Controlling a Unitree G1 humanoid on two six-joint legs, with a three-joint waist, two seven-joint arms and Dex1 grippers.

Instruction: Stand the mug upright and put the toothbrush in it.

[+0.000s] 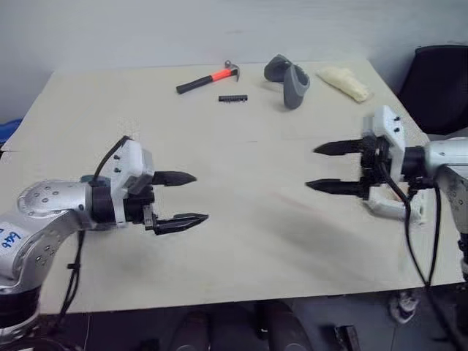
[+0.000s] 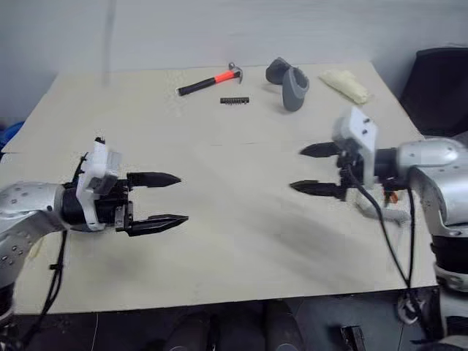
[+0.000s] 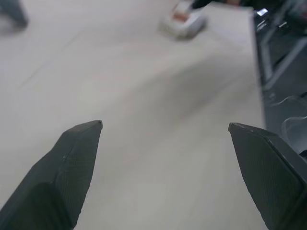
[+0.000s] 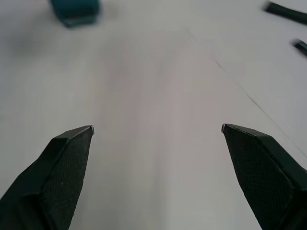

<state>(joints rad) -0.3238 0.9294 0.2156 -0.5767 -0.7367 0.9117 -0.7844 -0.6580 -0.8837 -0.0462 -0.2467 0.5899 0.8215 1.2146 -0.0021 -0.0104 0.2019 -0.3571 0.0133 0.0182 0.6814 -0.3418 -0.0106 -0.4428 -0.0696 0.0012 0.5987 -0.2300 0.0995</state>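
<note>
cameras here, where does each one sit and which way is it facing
Left eye: on the head, looking down over the table, hammer, both arms.
Right eye: beside it, same scene.
Left wrist: between the open left gripper fingers, across the table toward a white object.
Right wrist: between the open right gripper fingers, toward the mug.
All share the table.

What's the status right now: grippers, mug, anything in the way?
Left gripper open, empty. Right gripper open, empty. Mug by the left arm, toothbrush unseen. Table between them bare.
</note>
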